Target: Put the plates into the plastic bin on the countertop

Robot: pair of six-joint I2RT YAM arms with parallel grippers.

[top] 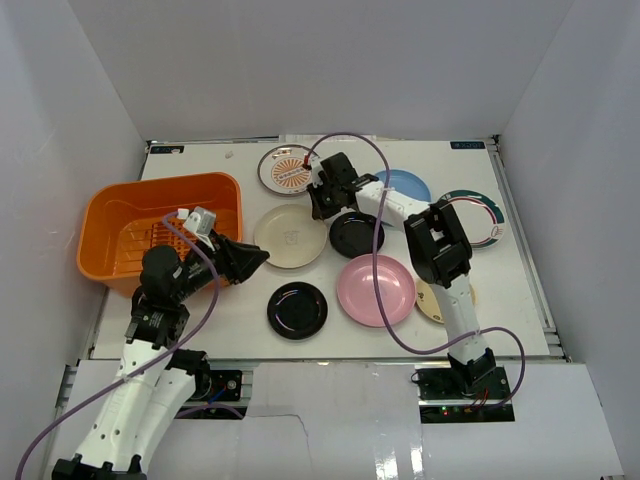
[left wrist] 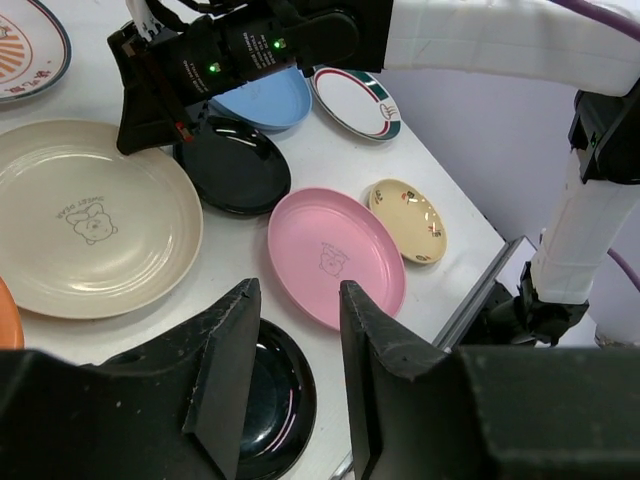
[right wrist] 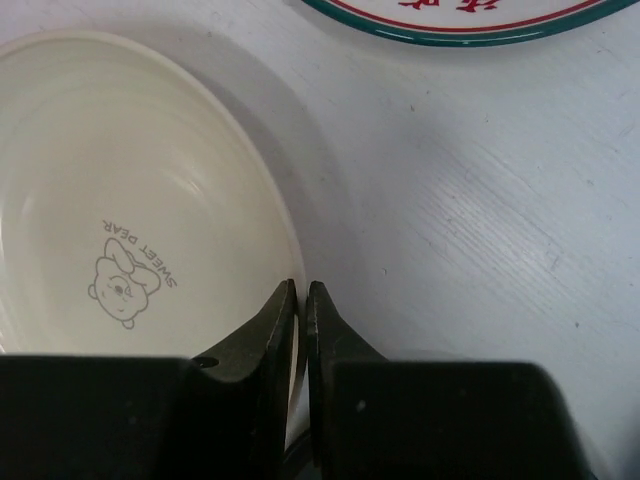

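The orange plastic bin (top: 160,188) stands at the left of the white countertop (top: 500,300) with no plate in it. My right gripper (top: 318,208) (right wrist: 301,290) is shut on the right rim of the cream plate (top: 285,240) (right wrist: 130,220), which lies flat. My left gripper (top: 255,258) (left wrist: 300,290) is open and empty, hovering between the bin and a black plate (top: 297,310) (left wrist: 270,400). The second black plate (top: 357,235), pink plate (top: 375,290) (left wrist: 335,255), light blue plate (top: 405,183), tan-gold plate (left wrist: 405,220) and sunburst plate (top: 285,170) lie around.
A white plate with a green rim (top: 480,215) (left wrist: 355,100) lies at the right. White walls enclose the countertop on three sides. The right arm (top: 440,250) reaches over the light blue and tan-gold plates. The sunburst plate's rim (right wrist: 450,30) lies just ahead of the right fingers.
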